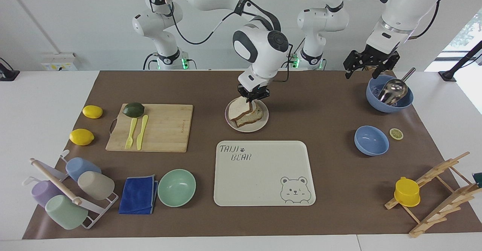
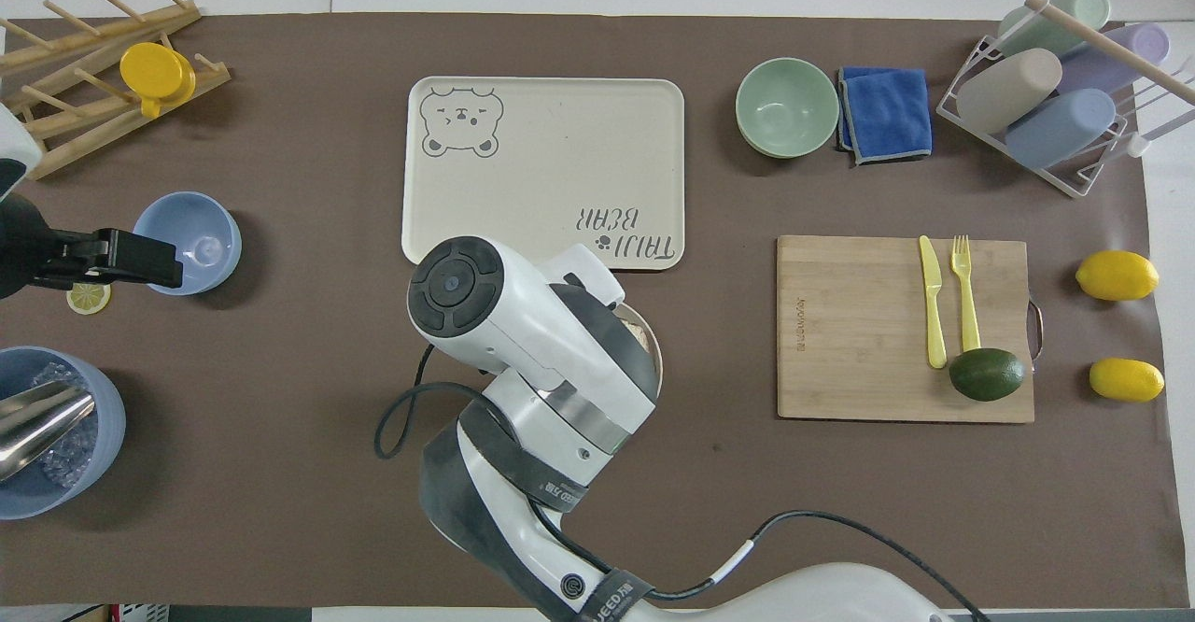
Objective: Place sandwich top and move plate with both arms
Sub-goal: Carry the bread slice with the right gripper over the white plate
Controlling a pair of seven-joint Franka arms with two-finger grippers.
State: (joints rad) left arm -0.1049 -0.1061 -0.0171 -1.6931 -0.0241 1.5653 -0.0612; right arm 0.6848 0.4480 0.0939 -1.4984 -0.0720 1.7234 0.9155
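Right tool point(image 1: 253, 97) is clamped on the bread slice point(image 1: 241, 107) by one edge, slice tilted over the plate point(image 1: 263, 120) and the lower slice on it. Bread is light, soft and droopy, so an edge pinch works but keep it gentle. Plate looks stiff, shallow and slick: take it by opposite rims. Left tool point(image 1: 371, 63) waits, fingers apart, over the small blue bowl.

A big white robot arm point(image 2: 541, 370) reaches in from the bottom and covers most of the plate point(image 2: 651, 346); only a bit of its rim peeks out. The bear tray point(image 2: 546, 146) lies just farther from the robots than the plate. The left end effector point(image 2: 140, 262) hangs by a blue bowl point(image 2: 191, 241). A wooden board point(image 2: 859, 328) holds a yellow knife point(image 2: 931, 300), a fork point(image 2: 964, 290) and an avocado point(image 2: 987, 374).
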